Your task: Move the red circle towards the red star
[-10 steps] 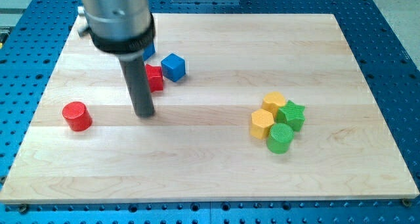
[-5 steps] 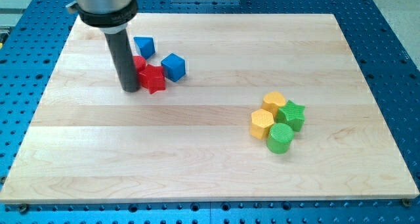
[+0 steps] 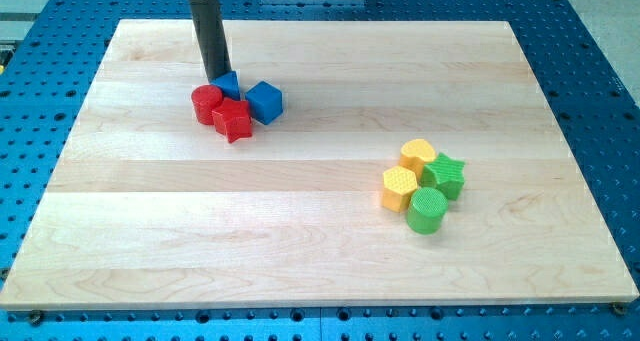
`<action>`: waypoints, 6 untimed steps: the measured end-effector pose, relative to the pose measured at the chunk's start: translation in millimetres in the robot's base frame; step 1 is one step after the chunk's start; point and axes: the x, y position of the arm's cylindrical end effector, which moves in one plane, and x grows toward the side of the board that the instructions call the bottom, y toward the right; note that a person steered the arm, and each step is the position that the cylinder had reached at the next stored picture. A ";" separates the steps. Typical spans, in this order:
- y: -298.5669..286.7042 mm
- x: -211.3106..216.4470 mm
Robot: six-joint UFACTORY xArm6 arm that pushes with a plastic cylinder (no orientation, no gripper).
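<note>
Board (image 3: 330, 221) first, biggest thing here, pale wood on blue perforated table (image 3: 600, 101). Taking red star (image 3: 234, 120) as landmark for everything.

Task pretty much done by the look of it: red circle (image 3: 207, 103) sitting right against red star, on its upper-left side, touching as far as can be told. Nothing obvious left except maybe a tiny nudge, and honestly not needed.

Rest of that cluster: blue cube (image 3: 265, 101) just to upper right of red star, touching or nearly; another blue block (image 3: 228, 82) straight above red star, tucked behind red circle, shape partly hidden.

Way off to lower right of red star, well apart: yellow hexagon, yellow heart, (image 3: 418, 154), green star (image 3: 444, 174), green circle (image 3: 427, 210), all bunched together.

No gripper on this rig, so no jaws to call apart or together, just a rod. My tip (image 3: 217, 76) parked above red star, just beside that upper blue block and behind red circle; touching either one, can't tell. Holding nothing.
</note>
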 end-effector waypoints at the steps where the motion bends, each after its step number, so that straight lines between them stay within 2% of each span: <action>1: 20.2 7.4; 2: 22.2 22.4; 3: 68.9 -1.0; 4: 88.8 33.7; 5: 66.8 41.1; 6: 77.1 41.1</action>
